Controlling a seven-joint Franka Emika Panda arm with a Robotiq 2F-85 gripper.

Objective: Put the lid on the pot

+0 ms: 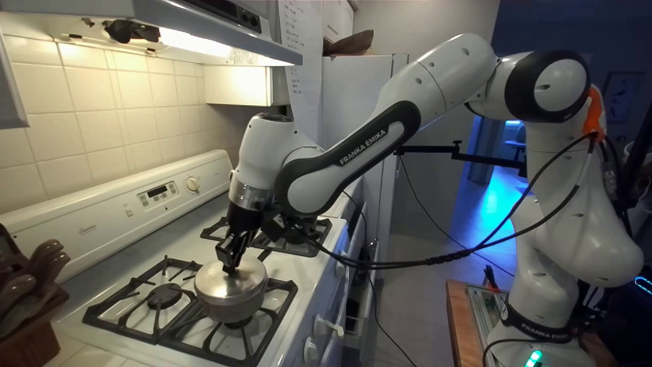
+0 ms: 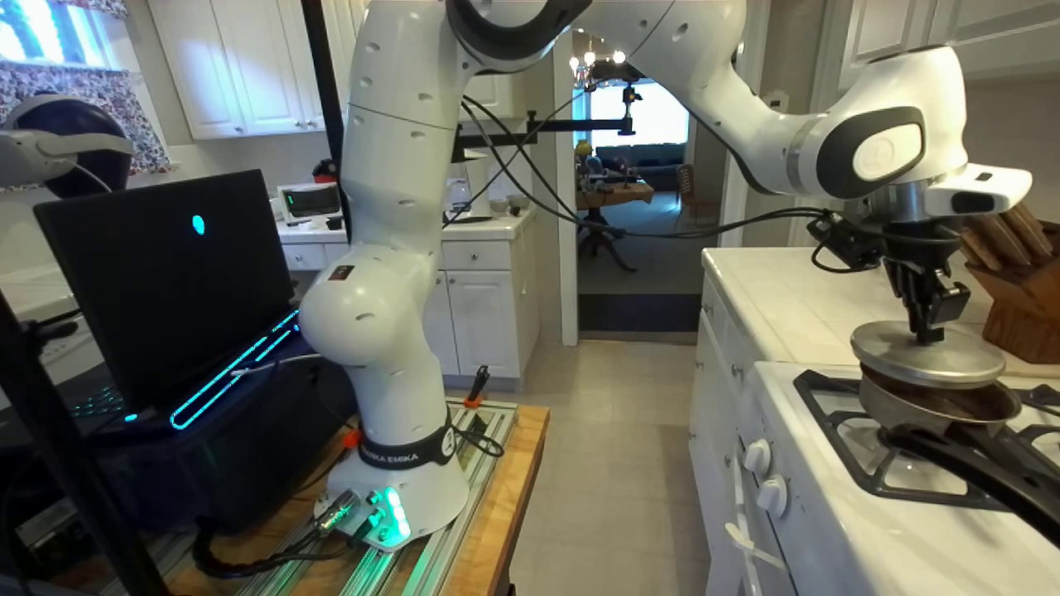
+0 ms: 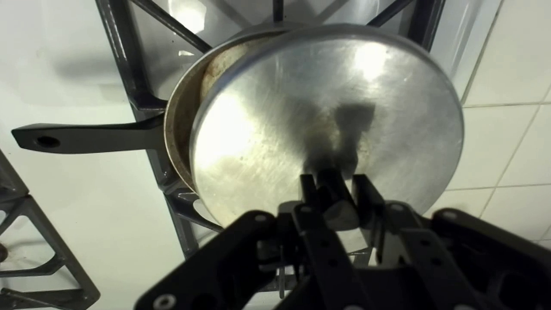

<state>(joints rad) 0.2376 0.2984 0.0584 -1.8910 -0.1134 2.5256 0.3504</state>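
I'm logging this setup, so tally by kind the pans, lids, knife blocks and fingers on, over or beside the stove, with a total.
Pan: 1
Lid: 1
Knife block: 1
Fingers: 2
Total: 5

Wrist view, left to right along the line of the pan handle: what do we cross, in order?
Black handle → exposed brown-stained inside of the pan → silver lid → white tiled counter.
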